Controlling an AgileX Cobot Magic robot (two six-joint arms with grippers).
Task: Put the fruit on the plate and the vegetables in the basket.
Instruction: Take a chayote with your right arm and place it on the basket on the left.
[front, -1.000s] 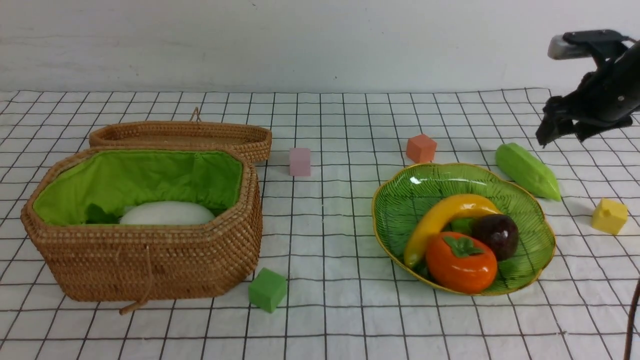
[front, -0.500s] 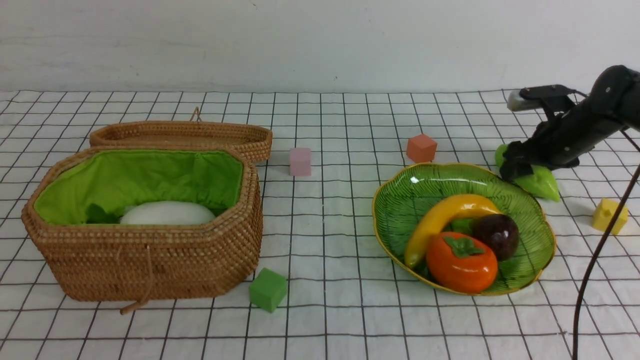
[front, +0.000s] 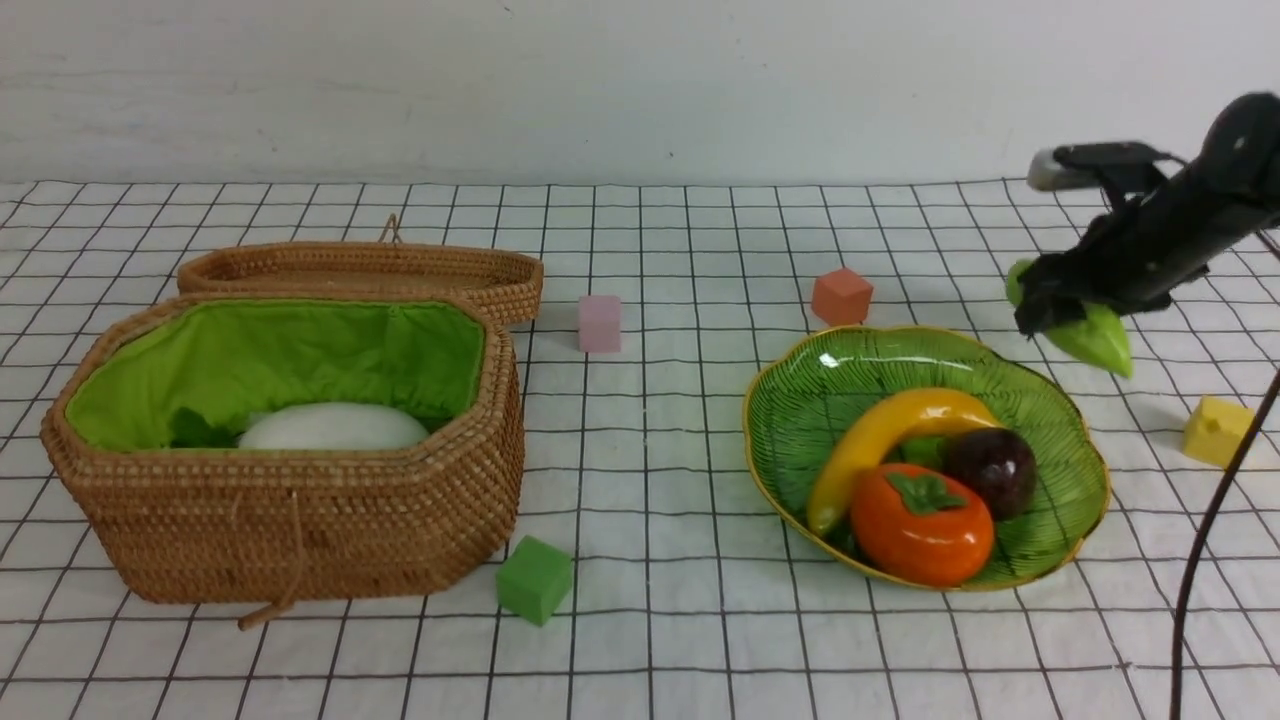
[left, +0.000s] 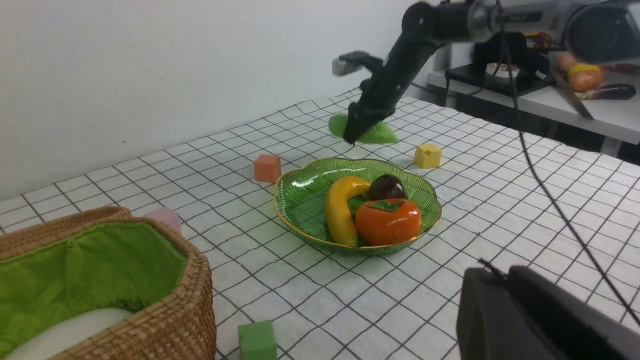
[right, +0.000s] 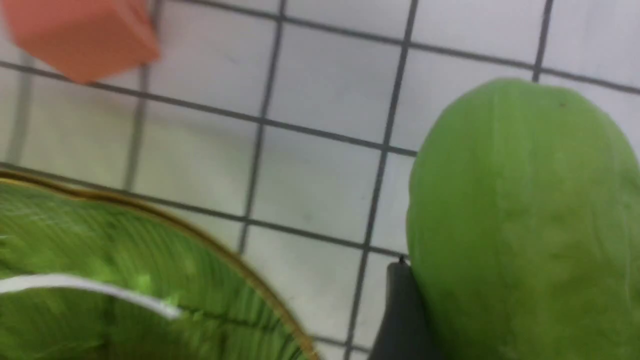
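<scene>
My right gripper (front: 1045, 305) is shut on the light-green gourd (front: 1095, 338) and holds it a little above the cloth, behind the right of the green plate (front: 800, 400). In the right wrist view the gourd (right: 520, 225) fills the right side of the frame beside one of the fingers (right: 400, 315). The banana (front: 880, 430), persimmon (front: 920, 525) and mangosteen (front: 993, 468) lie on the plate. The white radish (front: 335, 427) lies in the green-lined basket (front: 300, 520). The carrot is hidden. My left gripper (left: 500, 275) is shut and empty, seen only in the left wrist view.
The woven lid (front: 360, 268) lies behind the basket. Foam cubes sit on the checked cloth: pink (front: 600, 323), orange (front: 842, 297), green (front: 535, 578), yellow (front: 1217, 430). A black cable (front: 1200, 560) hangs at the right edge.
My right gripper came down from the upper right onto the gourd, closed on it and raised it slightly off the cloth. Nothing else moved.
</scene>
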